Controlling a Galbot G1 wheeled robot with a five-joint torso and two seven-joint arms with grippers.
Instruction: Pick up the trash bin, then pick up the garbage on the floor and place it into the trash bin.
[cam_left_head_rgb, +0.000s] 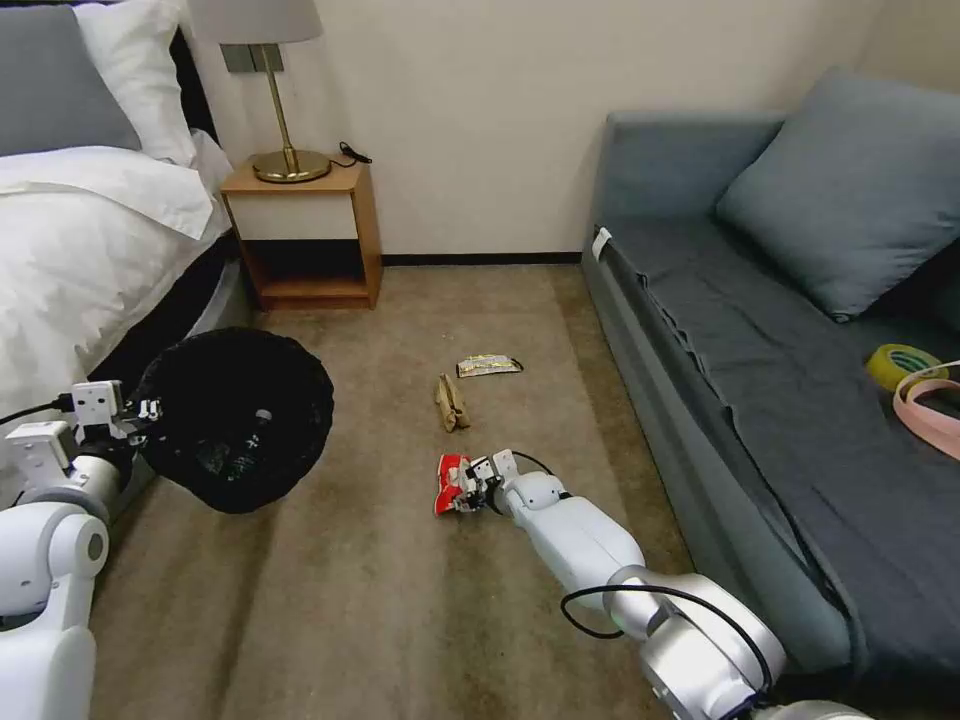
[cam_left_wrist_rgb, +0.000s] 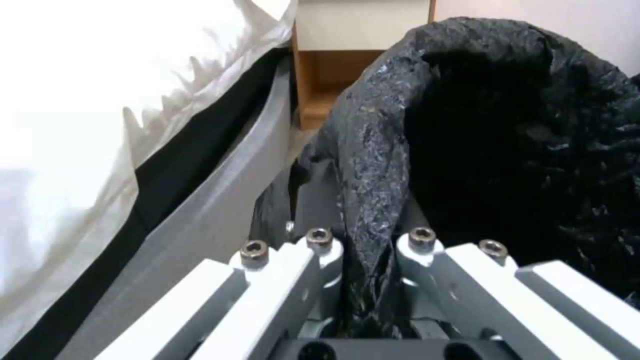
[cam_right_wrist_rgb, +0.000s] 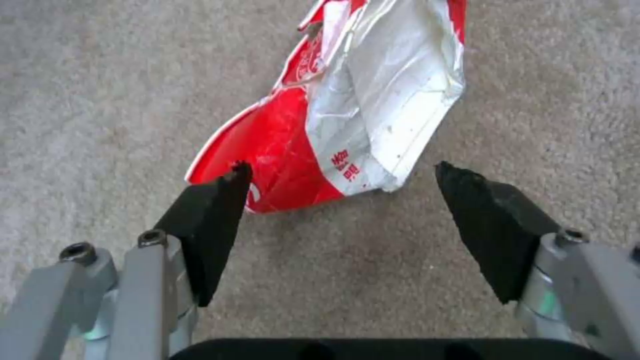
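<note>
You see the bin (cam_left_head_rgb: 240, 418) held off the carpet (cam_left_head_rgb: 380, 600) beside the bed (cam_left_head_rgb: 90, 250), its mouth tilted toward the head camera. A crinkly black bag covers it fully, so no white wall shows. Inside, a dark bottle (cam_left_head_rgb: 250, 440) with a pale cap lies against the liner. Your left gripper (cam_left_head_rgb: 150, 408) is closed on the rim nearest the bed; in the left wrist view its fingers (cam_left_wrist_rgb: 320, 250) pinch a fold of the black plastic (cam_left_wrist_rgb: 373, 165) between them.

Your right gripper (cam_left_head_rgb: 462, 490) is low over the carpet, right of the bin and well apart from it. Its claw is wide. In the right wrist view the two black pads (cam_right_wrist_rgb: 213, 220) stand on either side of the near end of the red-white wrapper (cam_right_wrist_rgb: 320, 145), and one pad seems to touch the red edge, but you cannot tell this surely. The wrapper is crumpled and glossy: one side is red, the other is white with small red print. It lies flat on the carpet.

Beyond the wrapper, farther from you, lies the tan crumpled paper (cam_left_head_rgb: 451, 402), long and folded. Just past it is the silvery-yellow snack wrapper (cam_left_head_rgb: 488, 366), flat and small. Both are between the bin and the sofa (cam_left_head_rgb: 760, 380), untouched.
</note>
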